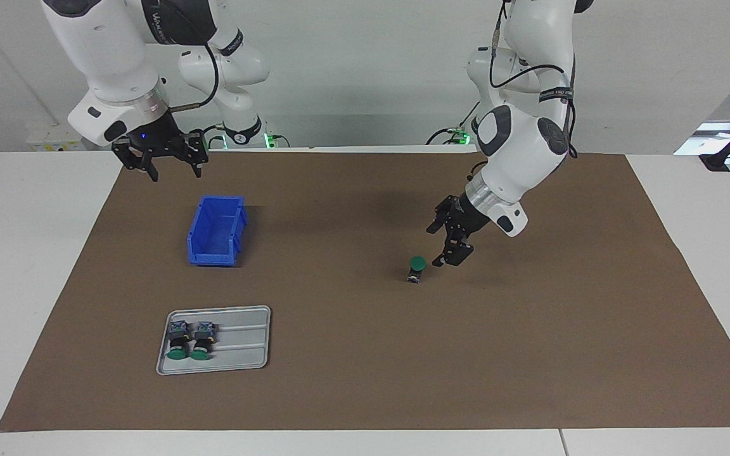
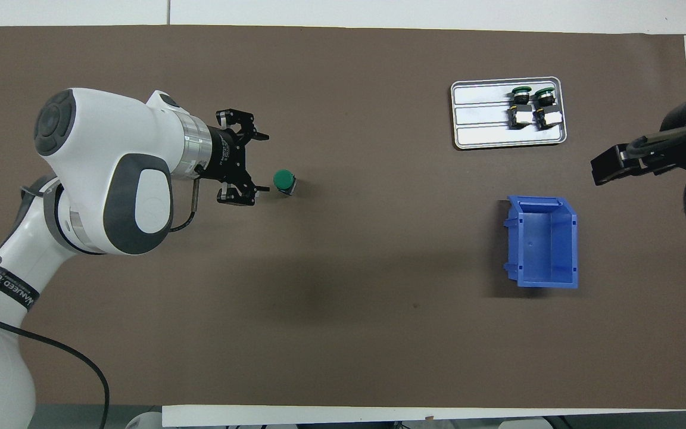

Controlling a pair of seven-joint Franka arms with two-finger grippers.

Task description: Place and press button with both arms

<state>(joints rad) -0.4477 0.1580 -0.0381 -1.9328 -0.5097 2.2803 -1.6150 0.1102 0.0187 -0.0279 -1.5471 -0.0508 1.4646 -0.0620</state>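
Note:
One button [image 1: 417, 267] stands upright on the brown mat, green cap up; it also shows in the overhead view [image 2: 284, 180]. My left gripper [image 1: 445, 244] is open and empty, well above the mat just beside the button toward the left arm's end, not touching it; it also shows in the overhead view [image 2: 262, 162]. My right gripper [image 1: 175, 172] is open and empty, raised over the mat's edge beside the blue bin [image 1: 216, 231], and the right arm waits there; it also shows in the overhead view [image 2: 611, 165].
A grey metal tray [image 1: 244, 364] lies farther from the robots than the bin, with two more green-capped buttons [image 1: 191, 342] lying on it. The bin [image 2: 545, 244] is empty. The tray [image 2: 480, 128] and its buttons [image 2: 532, 107] also show from overhead.

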